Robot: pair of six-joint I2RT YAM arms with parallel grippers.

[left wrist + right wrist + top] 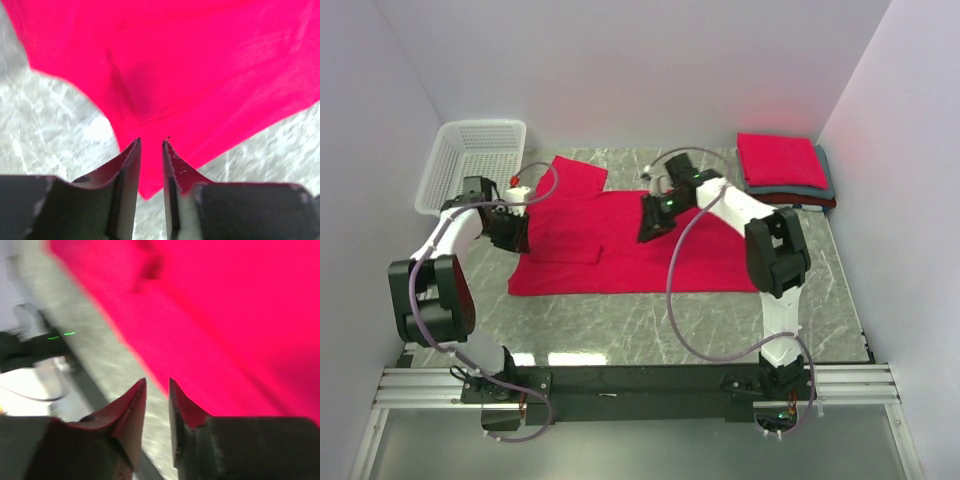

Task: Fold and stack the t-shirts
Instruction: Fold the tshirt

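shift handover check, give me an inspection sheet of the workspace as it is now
surface: marble-look table, no spills seen
job's things: red t-shirt spread mid-table; folded stack back right, red on top
clutter: white basket back left
grippers: left gripper and right gripper at the shirt, fingers nearly together; grip cannot be told
cables: purple cables loop off both arms
surroundings: plain white walls

Left arm elbowed inward, left gripper (pixel 151 143) pointing down, jaws narrowed to a slit, right arm stretched forward-left, right gripper (pixel 157 383) equally pinched
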